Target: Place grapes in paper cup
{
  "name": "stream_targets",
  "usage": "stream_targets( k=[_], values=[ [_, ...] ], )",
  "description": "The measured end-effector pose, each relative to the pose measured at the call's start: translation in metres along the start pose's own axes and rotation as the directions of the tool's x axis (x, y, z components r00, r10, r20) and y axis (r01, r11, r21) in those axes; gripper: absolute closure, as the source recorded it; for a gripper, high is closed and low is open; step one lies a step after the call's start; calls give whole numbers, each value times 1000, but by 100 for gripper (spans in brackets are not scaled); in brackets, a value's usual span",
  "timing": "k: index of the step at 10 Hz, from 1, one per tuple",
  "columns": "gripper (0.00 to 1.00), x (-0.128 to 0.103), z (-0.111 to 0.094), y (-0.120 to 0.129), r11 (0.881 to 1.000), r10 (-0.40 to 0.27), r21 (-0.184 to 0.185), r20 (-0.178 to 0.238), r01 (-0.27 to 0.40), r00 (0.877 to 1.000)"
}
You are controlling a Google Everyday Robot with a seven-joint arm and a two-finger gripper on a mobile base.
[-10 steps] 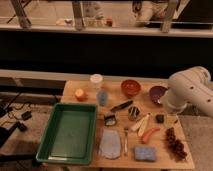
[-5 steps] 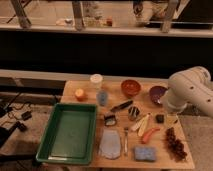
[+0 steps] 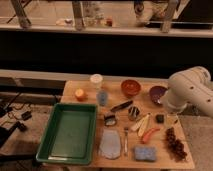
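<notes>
Grapes: a dark bunch lying on the counter, far right of the green tray, well apart from it and not yet lifted.
Paper cup: white and upright, just beyond the tray's far right corner.
Hand: not to be made out. Only the white arm shows, far right of the tray and beyond the grapes, so I cannot tell how open the hand is or whether it holds anything.
Risk, wrong cup: the blue tumbler stands just beside the paper cup, nearer the tray, and a drop aimed short would land there.
Risk, tipping: the paper cup looks light, and a long bunch pushed in sideways could knock it over.
Risk, carry: the way toward the tray crosses the carrot and other small items, and a low swing could drag them.
Risk, grip: a loose bunch may slip or shed grapes.
Tray: nothing in it.
Paper cup, inside: too small to tell.
Red-brown bowl and purple bowl: right of the tray, nothing visible inside.
</notes>
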Motion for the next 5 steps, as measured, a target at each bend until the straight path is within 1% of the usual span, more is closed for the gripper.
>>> stream_targets(
  k=[5],
  values=[
    [20, 0, -1, 2, 1000, 0, 0, -4, 0, 1000]
  ],
)
